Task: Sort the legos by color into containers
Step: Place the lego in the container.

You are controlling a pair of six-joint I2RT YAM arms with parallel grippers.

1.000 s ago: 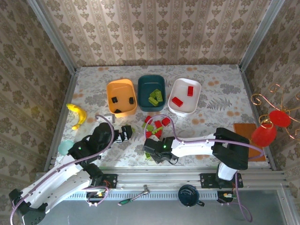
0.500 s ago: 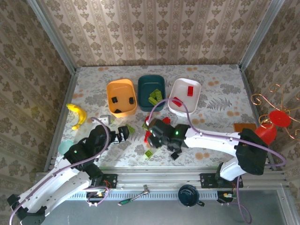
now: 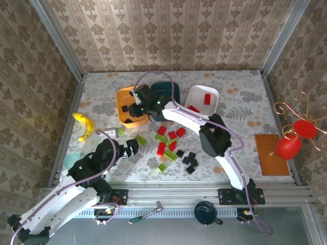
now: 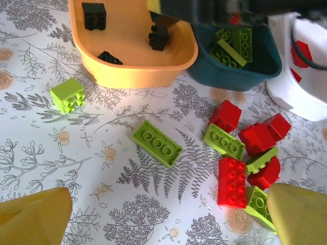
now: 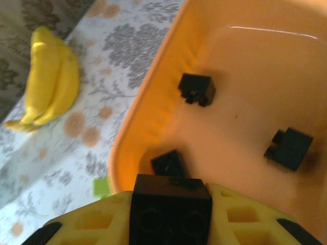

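Right pincer grips black lego — above orange tub.

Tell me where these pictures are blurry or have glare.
Left wrist: the right arm across the top is smeared by blur, while the loose bricks are sharp. Right wrist: a white glare streak on the orange tub wall; the banana and gripped black brick look soft. Top external: evenly lit.
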